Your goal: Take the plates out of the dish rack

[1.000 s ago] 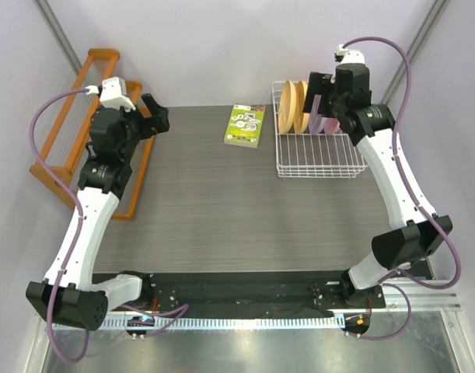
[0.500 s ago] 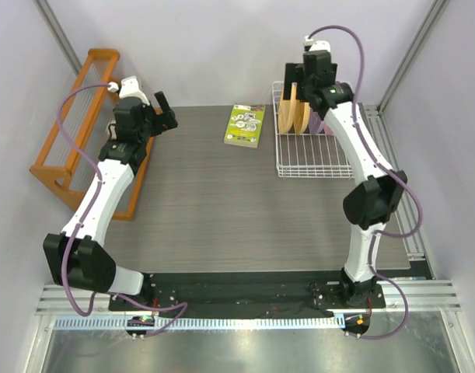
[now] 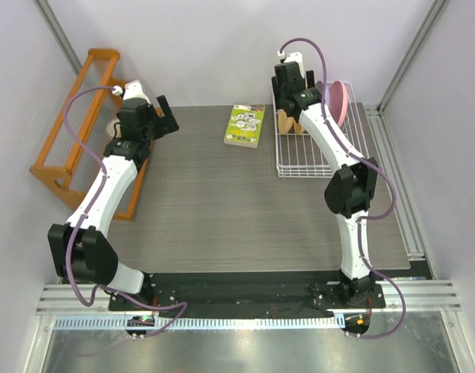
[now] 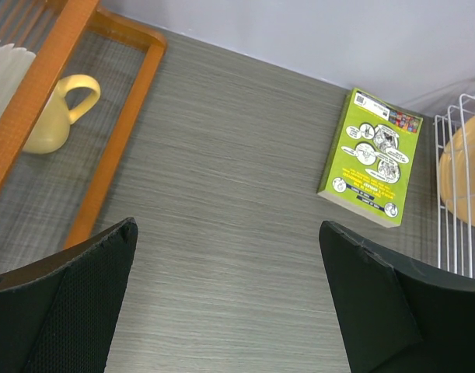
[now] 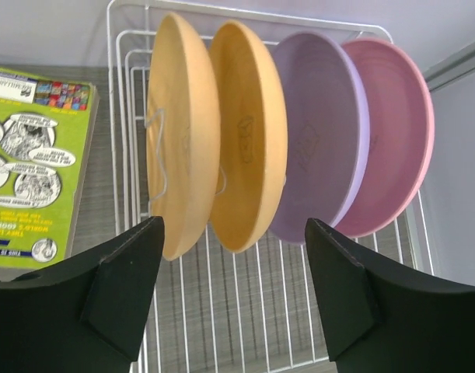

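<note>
Four smooth round plates (image 5: 245,132) stand upright in the white wire dish rack (image 3: 315,159), at the far right corner of the table (image 3: 206,202). The left gripper (image 4: 228,229) and right gripper (image 5: 231,233) gape wide, empty.

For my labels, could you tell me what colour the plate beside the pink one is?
Pale lilac. The plate shows best in the right wrist view.
</note>
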Tool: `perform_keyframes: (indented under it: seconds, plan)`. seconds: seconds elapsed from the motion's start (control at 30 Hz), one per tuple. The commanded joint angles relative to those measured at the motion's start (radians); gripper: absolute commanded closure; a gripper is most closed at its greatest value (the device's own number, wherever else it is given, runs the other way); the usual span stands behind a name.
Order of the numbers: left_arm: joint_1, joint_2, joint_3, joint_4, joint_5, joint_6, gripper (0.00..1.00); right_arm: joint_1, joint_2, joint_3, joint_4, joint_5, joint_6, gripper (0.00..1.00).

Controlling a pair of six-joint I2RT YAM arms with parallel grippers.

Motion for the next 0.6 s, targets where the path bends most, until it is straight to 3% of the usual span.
perform_keyframes:
  seconds: [0.0,0.23,0.33,0.57]
  plan:
    - [0.004,0.024,0.028,0.014,-0.012,-0.014,0.01,-0.004,0.027,0.075,0.075,0.085,-0.050,0.25]
    - [0.004,0.049,0.025,0.009,-0.013,-0.007,0.00,-0.002,0.056,0.093,0.082,0.060,-0.048,0.37]
    - [0.004,0.052,0.025,0.009,-0.012,-0.007,0.01,0.001,0.071,0.097,0.082,0.056,-0.048,0.49]
    - [0.004,0.061,0.021,0.005,-0.019,0.003,0.01,0.001,0.122,0.112,0.082,0.059,-0.045,0.45]
